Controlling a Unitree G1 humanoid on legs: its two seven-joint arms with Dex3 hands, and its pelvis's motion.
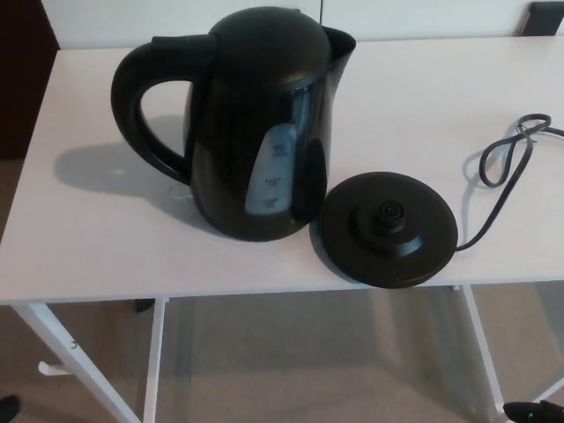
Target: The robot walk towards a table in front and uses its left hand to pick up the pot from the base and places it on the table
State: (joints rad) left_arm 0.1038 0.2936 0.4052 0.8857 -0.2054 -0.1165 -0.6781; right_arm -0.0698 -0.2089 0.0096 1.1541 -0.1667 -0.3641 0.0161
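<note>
A wide white table (88, 247) fills most of what I can see, its top smooth and matte, carried on slim white metal legs (53, 348) over a beige carpeted floor (291, 370). The pot (238, 123) stands upright on the tabletop, left of centre: a glossy black plastic kettle with a domed lid, a small spout pointing far-right and a thick looped handle (132, 106) sticking out to the left. A pale, translucent water gauge (275, 172) runs down its near side. It sits off the base (388, 229), just beside it on the left, the two nearly touching. The base is a flat black disc with a raised round connector in the middle, lying close to the near edge. A dark grey cord (507, 167) trails from it to the right and loops back on itself. Only a small dark part of each hand shows, at the bottom left and bottom right corners, so I cannot tell how their fingers stand
</note>
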